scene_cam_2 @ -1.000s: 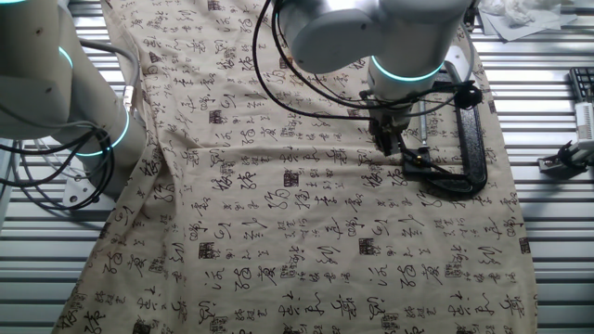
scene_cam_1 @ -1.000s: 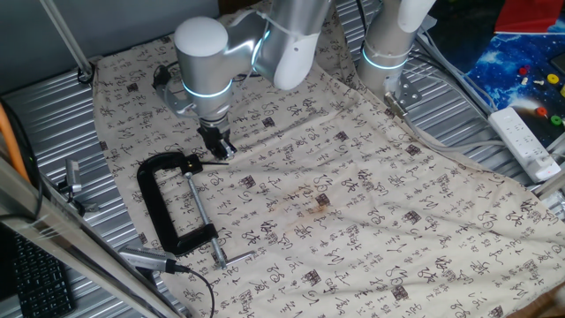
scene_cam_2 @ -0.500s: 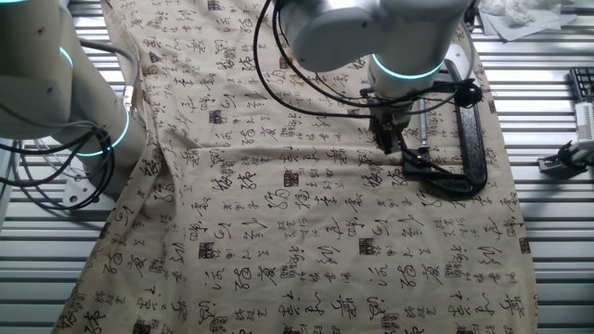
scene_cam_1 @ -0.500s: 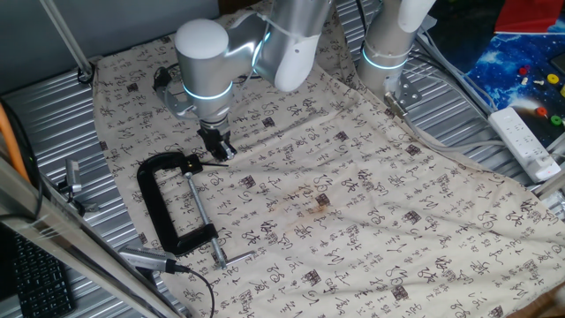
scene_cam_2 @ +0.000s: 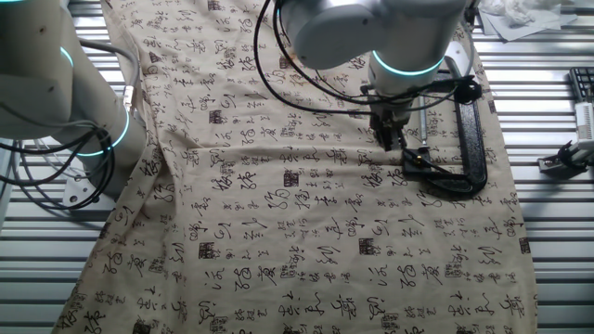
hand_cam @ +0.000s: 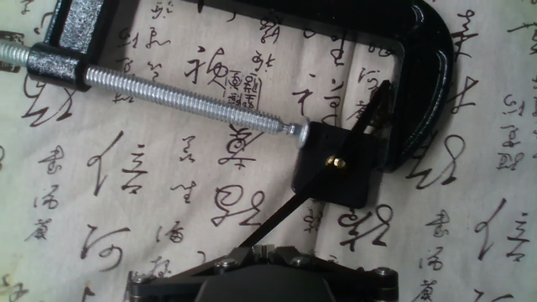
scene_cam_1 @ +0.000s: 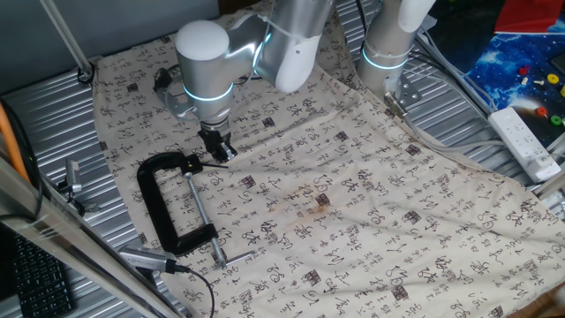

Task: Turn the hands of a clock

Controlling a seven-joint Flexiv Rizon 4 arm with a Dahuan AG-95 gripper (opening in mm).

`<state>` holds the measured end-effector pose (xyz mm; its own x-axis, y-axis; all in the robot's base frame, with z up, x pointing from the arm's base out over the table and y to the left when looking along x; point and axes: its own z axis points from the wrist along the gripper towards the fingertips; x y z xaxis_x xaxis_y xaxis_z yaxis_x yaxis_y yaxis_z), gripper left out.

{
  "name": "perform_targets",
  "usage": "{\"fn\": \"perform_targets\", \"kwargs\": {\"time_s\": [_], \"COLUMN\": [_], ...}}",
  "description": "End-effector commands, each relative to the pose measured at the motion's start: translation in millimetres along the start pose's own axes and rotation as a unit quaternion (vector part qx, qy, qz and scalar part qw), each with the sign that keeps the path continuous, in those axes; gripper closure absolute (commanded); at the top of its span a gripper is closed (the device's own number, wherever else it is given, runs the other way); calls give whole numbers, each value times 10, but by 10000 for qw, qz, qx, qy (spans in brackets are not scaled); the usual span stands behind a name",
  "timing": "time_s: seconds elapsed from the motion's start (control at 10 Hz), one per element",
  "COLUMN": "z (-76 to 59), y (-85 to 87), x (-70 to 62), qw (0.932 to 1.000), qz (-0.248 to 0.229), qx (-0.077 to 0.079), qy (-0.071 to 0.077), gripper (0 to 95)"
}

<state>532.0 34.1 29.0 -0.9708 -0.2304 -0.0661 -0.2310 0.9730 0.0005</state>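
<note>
A black C-clamp (hand_cam: 430, 59) lies on the printed cloth and its silver screw (hand_cam: 185, 92) pins a small black clock block (hand_cam: 357, 183) in its jaw. Two thin black hands meet at a brass pivot (hand_cam: 336, 161). One hand (hand_cam: 375, 113) points up and right over the clamp frame. The other, longer hand (hand_cam: 289, 205) runs down and left, and its tip ends beside my fingers. My gripper (hand_cam: 262, 246) is shut. In the fixed views the gripper (scene_cam_1: 219, 152) (scene_cam_2: 394, 141) stands upright at the clamp's (scene_cam_1: 159, 208) (scene_cam_2: 473, 130) jaw.
A second arm's base stands at the cloth's edge (scene_cam_1: 388, 53) (scene_cam_2: 56, 83). A white power strip (scene_cam_1: 525, 141) lies at the right. A silver probe with a cable (scene_cam_1: 146, 259) and a keyboard (scene_cam_1: 35, 283) lie beside the clamp's handle end.
The wrist has shifted only very slightly. The clamp has not moved, and the gripper stays at the clamp's jaw.
</note>
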Motion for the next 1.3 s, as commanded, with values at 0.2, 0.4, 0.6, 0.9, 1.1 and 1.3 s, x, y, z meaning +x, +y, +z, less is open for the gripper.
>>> {"fn": "perform_targets", "kwargs": {"time_s": [0.2,0.4,0.6,0.9,1.1,1.3], "z": [-9,-16,-14,2,4,4], "y": [-9,-10,10,68,84,92], "x": [-36,-61,-69,-94,-111,-124], "qw": [10000,10000,10000,10000,10000,10000], "qz": [-5,-2,-8,17,21,14], "qx": [7,4,3,13,14,16], "qy": [6,7,6,5,9,5], "gripper": [950,950,950,950,950,950]}}
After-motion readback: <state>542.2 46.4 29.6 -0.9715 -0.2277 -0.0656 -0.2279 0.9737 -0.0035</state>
